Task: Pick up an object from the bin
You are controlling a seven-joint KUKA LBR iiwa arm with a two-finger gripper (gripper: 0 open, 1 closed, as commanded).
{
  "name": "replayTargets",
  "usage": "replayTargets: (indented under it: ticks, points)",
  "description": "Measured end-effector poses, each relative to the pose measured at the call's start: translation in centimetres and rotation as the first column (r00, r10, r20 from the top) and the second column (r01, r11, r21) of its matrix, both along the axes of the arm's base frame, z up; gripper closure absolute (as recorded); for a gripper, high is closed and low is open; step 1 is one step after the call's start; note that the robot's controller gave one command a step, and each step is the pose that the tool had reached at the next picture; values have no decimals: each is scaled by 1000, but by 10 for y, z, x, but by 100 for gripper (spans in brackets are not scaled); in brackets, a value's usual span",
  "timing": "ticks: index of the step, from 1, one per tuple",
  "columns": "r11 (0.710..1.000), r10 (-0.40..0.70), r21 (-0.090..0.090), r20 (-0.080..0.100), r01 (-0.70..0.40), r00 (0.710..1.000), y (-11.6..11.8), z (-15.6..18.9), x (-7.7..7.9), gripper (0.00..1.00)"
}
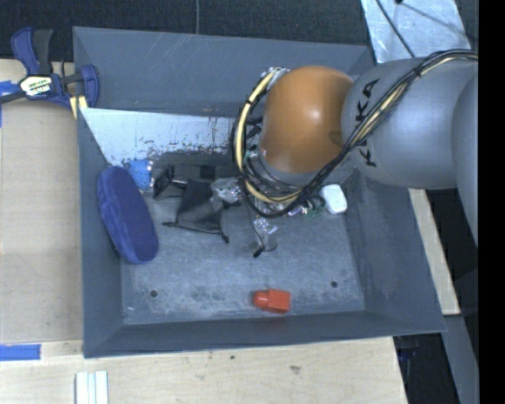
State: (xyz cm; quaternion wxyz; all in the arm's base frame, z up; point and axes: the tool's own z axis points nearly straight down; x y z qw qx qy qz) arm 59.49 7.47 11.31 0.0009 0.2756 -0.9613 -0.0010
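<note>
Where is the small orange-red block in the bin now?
In the camera view, the orange-red block lies alone on the bin floor by the front wall, below the gripper, right of the blue oval case.

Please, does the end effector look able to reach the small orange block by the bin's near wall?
Probably yes: the orange block lies alone on bare floor, with nothing between it and the end effector, though the wall sits close.

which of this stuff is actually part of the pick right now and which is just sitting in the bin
In the job:
hand, over the floor of the bin
black angular pieces, right beside it, likely the nearest candidate

Lying about:
blue oval case, left side
small blue thing
white piece
orange-red block, near the front wall
</note>
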Motion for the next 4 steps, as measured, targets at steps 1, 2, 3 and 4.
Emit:
replayTargets:
  ticks: [1, 2, 3, 4]
  points:
    - [989, 149, 1, 3, -149, 989, 6, -14, 9, 0]
    - [919, 393, -3, 2, -393, 919, 29, -39, 26, 0]
    - [920, 391, 1, 6, -391, 920, 31, -42, 25, 100]
    - [922, 388, -1, 9, -388, 922, 31, -19, 26, 100]
